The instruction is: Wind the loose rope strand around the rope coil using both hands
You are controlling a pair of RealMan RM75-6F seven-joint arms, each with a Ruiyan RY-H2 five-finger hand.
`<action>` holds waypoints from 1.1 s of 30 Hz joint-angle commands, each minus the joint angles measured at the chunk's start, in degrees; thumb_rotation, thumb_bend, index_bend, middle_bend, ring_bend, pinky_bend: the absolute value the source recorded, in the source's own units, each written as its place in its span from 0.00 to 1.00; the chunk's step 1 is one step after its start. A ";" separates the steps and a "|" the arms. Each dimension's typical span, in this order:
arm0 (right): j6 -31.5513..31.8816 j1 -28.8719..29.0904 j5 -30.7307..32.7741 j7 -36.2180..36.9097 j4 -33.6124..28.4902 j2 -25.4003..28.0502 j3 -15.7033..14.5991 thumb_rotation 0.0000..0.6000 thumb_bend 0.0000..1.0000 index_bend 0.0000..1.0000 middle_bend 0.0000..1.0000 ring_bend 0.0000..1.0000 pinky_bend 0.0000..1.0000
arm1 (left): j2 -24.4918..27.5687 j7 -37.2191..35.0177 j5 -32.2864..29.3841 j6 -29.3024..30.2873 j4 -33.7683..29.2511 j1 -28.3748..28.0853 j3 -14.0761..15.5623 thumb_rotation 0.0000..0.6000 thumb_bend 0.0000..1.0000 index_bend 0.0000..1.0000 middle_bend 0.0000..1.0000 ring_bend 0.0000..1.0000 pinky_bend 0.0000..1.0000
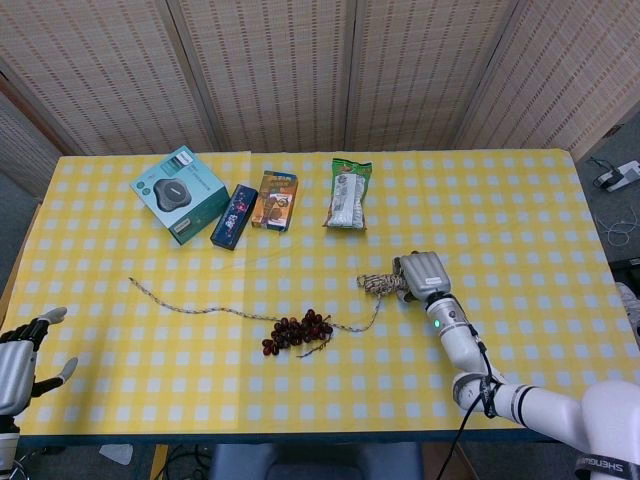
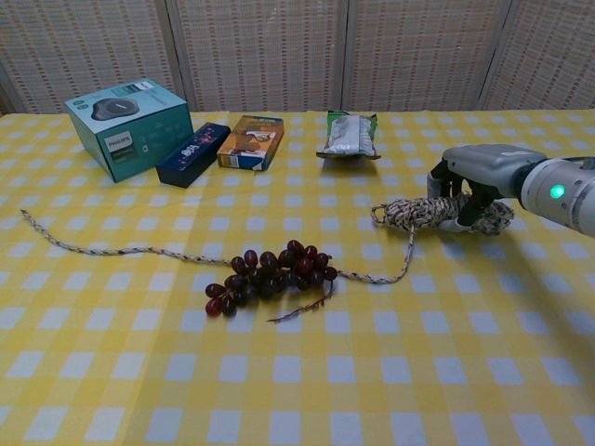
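Rope coil (image 2: pixel 437 213), a speckled tan bundle, lay under the right hand (image 2: pixel 465 186), whose fingers curled around it in a grip. Its loose strand (image 2: pixel 121 250) trailed away past dark grapes (image 2: pixel 265 277). Winding had not begun; next the open left hand (image 1: pixel 18 362), idle at the near counter (image 1: pixel 520 200) edge well apart, would need to fetch that strand across bare cloth.

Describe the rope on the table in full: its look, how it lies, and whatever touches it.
The rope is a thin braided cord, speckled tan and dark. One end is bundled into a small coil, which the right hand grips from above with curled fingers. From the coil a loose strand loops down, then trails left across the yellow checked tablecloth, passing under or against the bunch of dark grapes, and ends free near the table's left side.
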 commanded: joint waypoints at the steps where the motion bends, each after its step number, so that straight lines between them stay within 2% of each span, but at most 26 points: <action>1: 0.51 -0.32 -0.85 1.30 -1.38 1.25 0.51 1.00 0.49 0.65 0.56 0.44 0.55 | 0.35 -0.01 0.12 -0.18 -0.07 -0.29 -0.25 1.00 0.26 0.26 0.29 0.34 0.34; 5: 1.32 -0.83 -1.98 2.86 -5.31 4.76 1.35 1.00 0.53 0.68 0.59 0.47 0.60 | 1.63 -0.97 0.12 -1.13 -0.37 -1.42 -1.22 1.00 0.26 0.26 0.29 0.34 0.34; 13: 4.37 -2.53 -5.16 6.94 -16.40 14.59 4.02 1.00 0.54 0.70 0.61 0.49 0.61 | 3.46 -2.53 0.82 -4.04 -0.42 -5.43 -3.98 1.00 0.26 0.27 0.29 0.34 0.34; 18: 6.01 -3.29 -6.15 8.37 -21.95 20.04 5.59 1.00 0.54 0.71 0.61 0.49 0.61 | 2.63 -4.18 1.59 -8.72 1.22 -9.39 -4.77 1.00 0.26 0.29 0.29 0.34 0.34; 23: 6.18 -3.31 -5.34 7.76 -24.15 22.39 5.46 1.00 0.54 0.71 0.61 0.49 0.61 | 0.63 -5.52 1.14 -14.98 5.95 -13.91 -5.19 1.00 0.26 0.33 0.31 0.35 0.34; 27: 6.28 -3.25 -4.71 7.04 -24.44 22.40 4.58 1.00 0.54 0.71 0.61 0.49 0.61 | -1.77 -5.68 0.57 -19.39 9.62 -17.10 -5.11 1.00 0.26 0.37 0.44 0.43 0.35; 29: 6.34 -3.21 -4.54 6.92 -24.41 22.23 4.31 1.00 0.54 0.71 0.61 0.49 0.61 | -2.64 -5.42 0.16 -21.03 10.83 -18.11 -4.91 1.00 0.26 0.39 0.50 0.48 0.39; 33: 6.45 -3.02 -4.04 6.61 -24.02 21.66 3.68 1.00 0.54 0.71 0.61 0.49 0.61 | -6.96 -3.57 -1.85 -26.83 15.87 -21.63 -4.32 1.00 0.26 0.45 0.66 0.62 0.61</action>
